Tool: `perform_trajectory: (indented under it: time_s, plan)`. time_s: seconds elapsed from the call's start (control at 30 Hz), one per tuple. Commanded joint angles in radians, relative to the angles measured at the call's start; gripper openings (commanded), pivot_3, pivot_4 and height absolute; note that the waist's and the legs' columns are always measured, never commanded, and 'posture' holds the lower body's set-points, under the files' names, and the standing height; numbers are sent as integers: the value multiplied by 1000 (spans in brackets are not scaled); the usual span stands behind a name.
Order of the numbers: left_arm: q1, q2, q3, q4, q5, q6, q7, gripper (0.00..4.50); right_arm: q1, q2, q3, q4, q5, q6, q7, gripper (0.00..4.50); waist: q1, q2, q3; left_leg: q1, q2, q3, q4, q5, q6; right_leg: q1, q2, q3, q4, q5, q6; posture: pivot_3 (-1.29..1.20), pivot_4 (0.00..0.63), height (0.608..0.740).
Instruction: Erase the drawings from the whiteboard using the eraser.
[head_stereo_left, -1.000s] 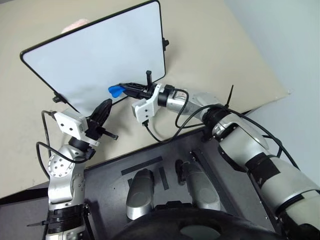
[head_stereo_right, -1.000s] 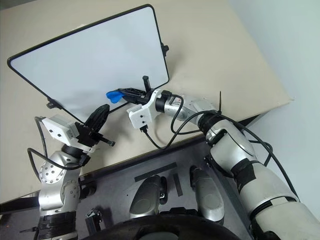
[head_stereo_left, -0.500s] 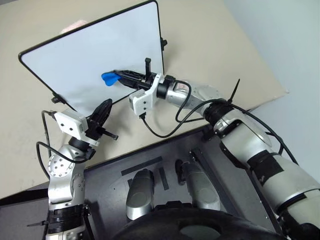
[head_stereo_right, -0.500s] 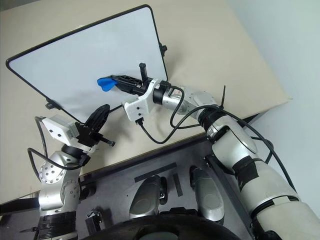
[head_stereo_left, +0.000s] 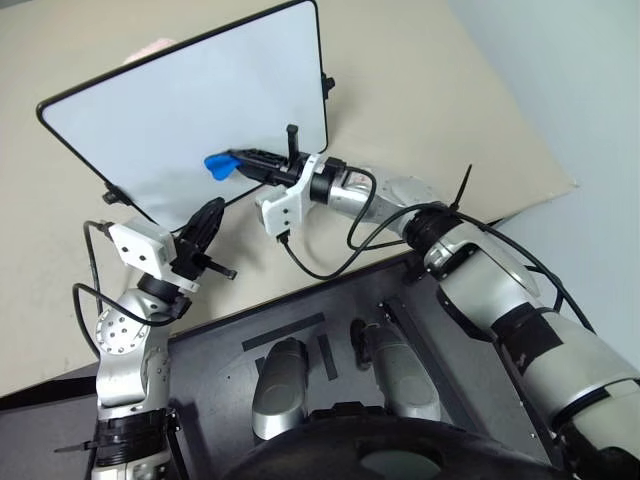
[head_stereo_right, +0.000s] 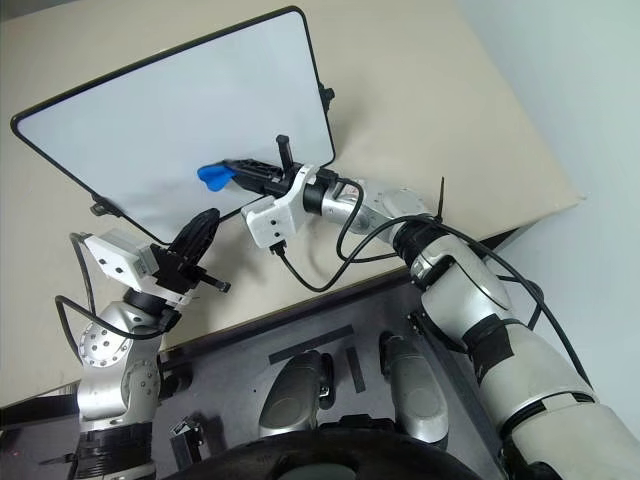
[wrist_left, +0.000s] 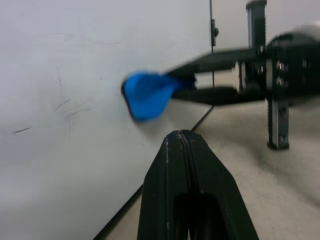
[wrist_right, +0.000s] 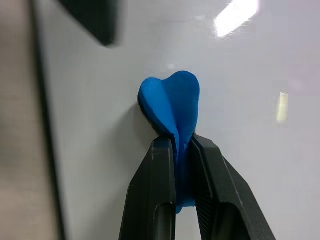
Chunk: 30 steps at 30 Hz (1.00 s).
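While the large white rectangular whiteboard with its thin black frame (head_stereo_left: 150, 120) is lying tilted on the beige tabletop (head_stereo_left: 420, 90), its face is looking almost wiped: no dark-blue squiggle is showing in the head views, and only a few faint grey scratch-like traces (wrist_left: 72, 106) are lingering on the board in the left wrist view, so I am judging the erasing as nearly finished, with perhaps a last pass over those traces remaining. Going from left to right, the left gripper (head_stereo_left: 207, 220) is hovering just off the whiteboard's near edge, its black fingers pressed together and holding nothing. Further right, the right gripper (head_stereo_right: 232, 170) is reaching over the board's lower part, pinching the small bright blue bone-shaped eraser (head_stereo_right: 212, 175), whose rounded end is touching the whiteboard's surface
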<state>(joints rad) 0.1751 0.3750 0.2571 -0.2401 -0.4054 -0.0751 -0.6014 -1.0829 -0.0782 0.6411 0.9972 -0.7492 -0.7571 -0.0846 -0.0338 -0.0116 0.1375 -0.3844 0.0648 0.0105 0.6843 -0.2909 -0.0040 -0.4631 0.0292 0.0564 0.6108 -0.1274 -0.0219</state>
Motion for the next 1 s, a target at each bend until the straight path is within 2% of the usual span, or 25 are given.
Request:
perform_trajectory:
  time_s: [0.03, 0.13, 0.2, 0.37, 0.5, 0.63, 0.73, 1.0]
  plan:
    - [-5, 3, 2, -34, -7, -5, 4, 0, 32, -56, -72, -109, 106, -30, 85, 288, 1, 0, 0, 0, 0, 0, 0, 0, 0, 0, 0, 0, 0, 0, 0, 0, 150, 740]
    - [0, 7, 10, -38, -12, -4, 1, 0, 147, -130, -98, -253, 277, -23, 322, 288, 8, -1, -1, 0, 0, 0, 0, 0, 0, 2, 0, 0, -1, 0, 1, 0, 150, 740]
    - [4, 12, 16, -42, -16, -2, -2, 0, 241, -188, -123, -395, 445, 74, 525, 288, 12, -2, -1, 0, 0, 0, 1, 0, -1, 3, 0, 0, -2, -2, 3, 0, 150, 740]
    - [-1, 19, 14, -47, -18, 9, -7, 0, 436, -385, -187, -779, 798, 497, 950, 288, 11, -2, -1, -1, 0, 2, 3, -3, 0, 3, 0, 1, -4, -3, 5, 0, 150, 740]
    - [-20, 24, 8, -38, -17, 17, -8, 0, 509, -466, -245, -902, 882, 705, 1034, 288, 5, -2, -1, 2, 0, 2, 4, -3, 0, 8, 0, 1, -6, -6, 6, 0, 150, 740]
    - [-30, 23, 3, -36, -15, 20, -8, 0, 559, -506, -260, -930, 871, 776, 1084, 288, 3, -2, -1, 7, 0, 2, 4, -2, 1, 13, 0, 3, -4, -5, 6, 0, 150, 740]
    - [-35, 27, 9, -31, -19, 21, -13, 0, 565, -497, -263, -935, 859, 809, 1095, 1170, 2, -2, -1, 12, -1, 2, 4, -1, 1, 16, 0, 3, -3, -5, 6, 0, 150, 740]
    - [-64, 39, 13, -7, -21, 22, -26, 0, 556, -472, -326, -941, 847, 823, 1048, 3933, 3, -2, -1, 16, -1, 2, 3, 1, 2, 20, 0, 4, -3, -7, 13, 0, 150, 740]
